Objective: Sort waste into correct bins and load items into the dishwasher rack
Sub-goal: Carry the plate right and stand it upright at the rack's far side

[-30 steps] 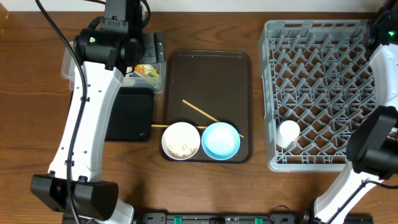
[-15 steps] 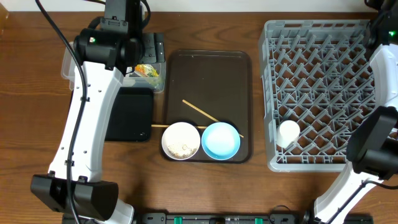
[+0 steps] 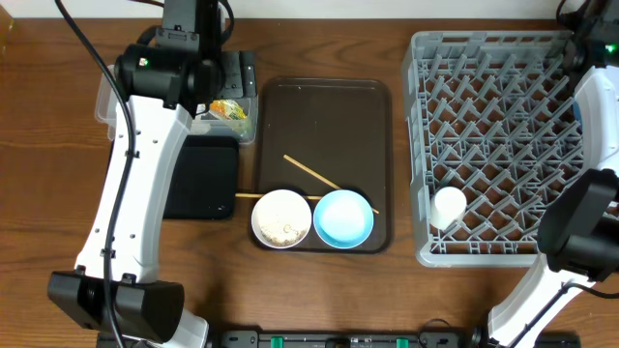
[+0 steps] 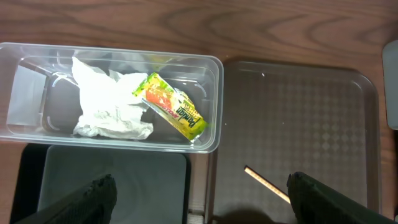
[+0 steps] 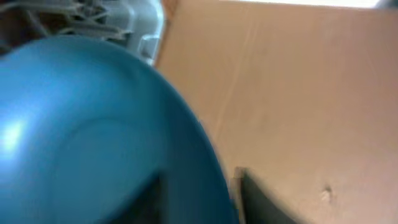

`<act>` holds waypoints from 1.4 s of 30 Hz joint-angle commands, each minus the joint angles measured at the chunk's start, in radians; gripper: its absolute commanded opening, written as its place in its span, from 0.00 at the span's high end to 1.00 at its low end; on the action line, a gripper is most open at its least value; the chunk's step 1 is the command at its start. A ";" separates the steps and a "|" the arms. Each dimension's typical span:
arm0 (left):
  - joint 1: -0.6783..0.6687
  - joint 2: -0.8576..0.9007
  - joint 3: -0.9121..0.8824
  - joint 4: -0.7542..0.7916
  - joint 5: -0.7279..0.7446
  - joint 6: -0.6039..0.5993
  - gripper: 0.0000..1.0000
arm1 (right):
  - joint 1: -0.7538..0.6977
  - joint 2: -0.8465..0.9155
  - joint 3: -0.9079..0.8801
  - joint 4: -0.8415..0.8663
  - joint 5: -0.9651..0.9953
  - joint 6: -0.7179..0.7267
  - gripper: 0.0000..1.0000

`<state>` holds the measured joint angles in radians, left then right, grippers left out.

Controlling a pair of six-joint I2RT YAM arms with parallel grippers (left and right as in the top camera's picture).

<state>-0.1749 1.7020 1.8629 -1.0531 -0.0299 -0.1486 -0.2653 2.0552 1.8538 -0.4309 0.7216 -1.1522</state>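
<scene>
From above, the table's layout is as it was a second ago. The left arm [image 3: 135, 164] reaches over the clear tub [image 3: 246, 124], where the snack wrapper [image 3: 228, 109] shows, and the black tray [image 3: 208, 179] sits just below it. On the brown serving tray [image 3: 329, 126] the white bowl [image 3: 281, 218], with rice grains [image 3: 283, 230] in it, touches the light blue bowl [image 3: 343, 217]. The chopsticks [image 3: 311, 174] lie just behind the two bowls. The small white cup [image 3: 448, 206] rests in the near left part of the dishwasher rack [image 3: 484, 58]. Only the right arm [image 3: 595, 106], at the rack's far right corner, has shifted slightly.

The left wrist camera shows the left gripper [image 4: 200, 186] hanging above the tub with its fingers spread wide and nothing between them. The crumpled tissue [image 4: 102, 106] and the wrapper lie side by side in the tub, touching.

In the right wrist view the dark blue dish [image 5: 81, 124] fills the left of the frame, hard against the right gripper [image 5: 202, 202]. A corner of the rack is behind it and a plain tan panel is to the right. The dish rim runs between the two dark fingers. Whether they grip it or have let go cannot be told.
</scene>
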 commanded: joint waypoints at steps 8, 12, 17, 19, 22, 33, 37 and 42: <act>0.002 0.004 0.006 -0.005 -0.008 0.014 0.09 | 0.034 0.021 -0.016 -0.017 -0.132 0.338 0.01; 0.002 0.004 0.006 -0.005 -0.008 0.014 0.09 | 0.037 0.003 -0.011 -0.011 -0.157 0.404 0.01; 0.002 0.004 0.006 -0.005 -0.008 0.014 0.09 | 0.035 -0.056 0.008 0.005 -0.218 0.472 0.01; 0.002 0.004 0.006 -0.005 -0.008 0.014 0.09 | 0.031 -0.092 0.018 0.008 -0.275 0.497 0.01; 0.002 0.004 0.006 -0.005 -0.008 0.014 0.09 | 0.024 -0.153 0.025 0.016 -0.358 0.560 0.01; 0.002 0.004 0.006 -0.005 -0.008 0.014 0.09 | 0.032 -0.366 0.027 -0.153 -0.958 0.926 0.01; 0.002 0.004 0.006 -0.005 -0.008 0.014 0.09 | 0.044 -0.402 0.027 -0.291 -1.261 1.042 0.01; 0.002 0.004 0.006 -0.005 -0.008 0.014 0.09 | 0.082 -0.394 0.016 -0.426 -1.477 1.097 0.01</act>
<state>-0.1749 1.7020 1.8629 -1.0527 -0.0299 -0.1486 -0.2199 1.6554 1.8717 -0.8330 -0.5354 -0.1390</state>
